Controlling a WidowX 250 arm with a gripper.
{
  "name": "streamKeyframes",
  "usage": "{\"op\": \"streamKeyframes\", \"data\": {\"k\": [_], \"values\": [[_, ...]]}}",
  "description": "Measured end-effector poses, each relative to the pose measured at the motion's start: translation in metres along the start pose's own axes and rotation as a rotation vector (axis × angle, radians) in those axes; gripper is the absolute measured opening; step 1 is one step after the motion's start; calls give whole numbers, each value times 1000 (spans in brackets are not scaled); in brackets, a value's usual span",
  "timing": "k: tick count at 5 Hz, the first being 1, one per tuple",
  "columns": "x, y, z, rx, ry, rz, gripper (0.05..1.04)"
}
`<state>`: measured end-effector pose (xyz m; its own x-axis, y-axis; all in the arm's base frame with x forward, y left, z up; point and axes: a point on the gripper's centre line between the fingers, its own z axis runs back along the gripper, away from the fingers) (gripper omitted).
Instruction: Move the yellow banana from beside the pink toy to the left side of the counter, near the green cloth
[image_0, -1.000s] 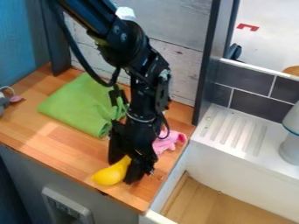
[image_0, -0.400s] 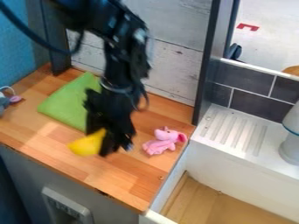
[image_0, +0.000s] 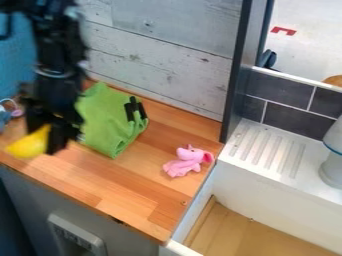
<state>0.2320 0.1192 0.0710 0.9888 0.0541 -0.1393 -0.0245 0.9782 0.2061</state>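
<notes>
The gripper (image_0: 55, 142) has travelled toward ten o'clock since the earlier frames, carrying the yellow object (image_0: 28, 143) along with it, while the pink plush toy (image_0: 186, 161) has stayed where it was. With the arm (image_0: 57, 55) shifted away, more of the green cloth (image_0: 107, 131) now shows.

The gripper hangs at about nine o'clock in the view, over the left part of the wooden tabletop (image_0: 143, 182). Its fingers are pinching the yellow object, whose wider end juts out toward eight o'clock. How high the object sits above the wood cannot be told.

From the gripper, the folded green cloth lies toward two o'clock, with a dark two-pronged item (image_0: 135, 108) at its right side. The pink toy rests well apart from the gripper, at four o'clock from the cloth, near the tabletop's right edge. At three o'clock in the view is a white ridged draining board (image_0: 270, 151), with a pale vessel (image_0: 333, 170) standing at its far right. Dark tiles (image_0: 284, 90) rise behind the board, and whitewashed planks (image_0: 157, 65) stand at twelve o'clock.
</notes>
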Motion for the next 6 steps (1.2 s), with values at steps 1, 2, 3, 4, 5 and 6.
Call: {"op": "streamKeyframes", "data": {"k": [1, 2, 3, 4, 5, 6], "values": [[-1, 29, -4, -96, -65, 244, 537], [8, 41, -17, -216, -70, 481, 538], [24, 45, -22, -270, -98, 705, 537], [33, 49, -28, -271, -123, 916, 537], [36, 37, -45, -319, -59, 944, 538], [35, 31, -55, -336, -6, 995, 537]]}}
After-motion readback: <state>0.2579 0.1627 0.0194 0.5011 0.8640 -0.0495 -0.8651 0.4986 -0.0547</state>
